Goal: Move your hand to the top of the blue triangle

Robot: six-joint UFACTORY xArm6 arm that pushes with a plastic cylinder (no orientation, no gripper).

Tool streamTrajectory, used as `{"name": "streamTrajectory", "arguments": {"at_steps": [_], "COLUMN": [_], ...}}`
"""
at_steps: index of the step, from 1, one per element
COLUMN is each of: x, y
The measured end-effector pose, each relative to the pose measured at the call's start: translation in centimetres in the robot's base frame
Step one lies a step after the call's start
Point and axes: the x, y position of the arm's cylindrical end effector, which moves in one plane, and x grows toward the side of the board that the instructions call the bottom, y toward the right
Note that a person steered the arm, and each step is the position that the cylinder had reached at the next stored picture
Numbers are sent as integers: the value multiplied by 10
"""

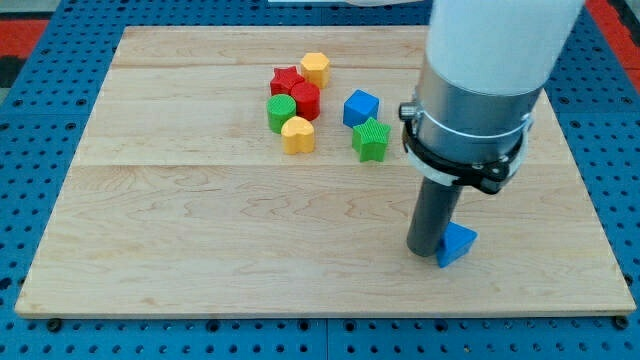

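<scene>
Resting at the view's lower right, my tip is seen touching the left side of the blue triangle, not above it. The task is judged unfinished: a shift round to the triangle's top edge is left. No gripper is fitted, so nothing is clamped. Farther up, seven more blocks are counted: one green star, one blue cube, one yellow heart, one green cylinder, one red cylinder, one red star, one yellow block.
</scene>
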Motion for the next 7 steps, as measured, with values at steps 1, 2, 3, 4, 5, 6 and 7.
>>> {"name": "streamTrajectory", "arguments": {"at_steps": [1, 2, 3, 4, 5, 6, 7], "x": [0, 0, 0, 0, -8, -37, -49], "y": [21, 41, 54, 54, 53, 50, 68]}}
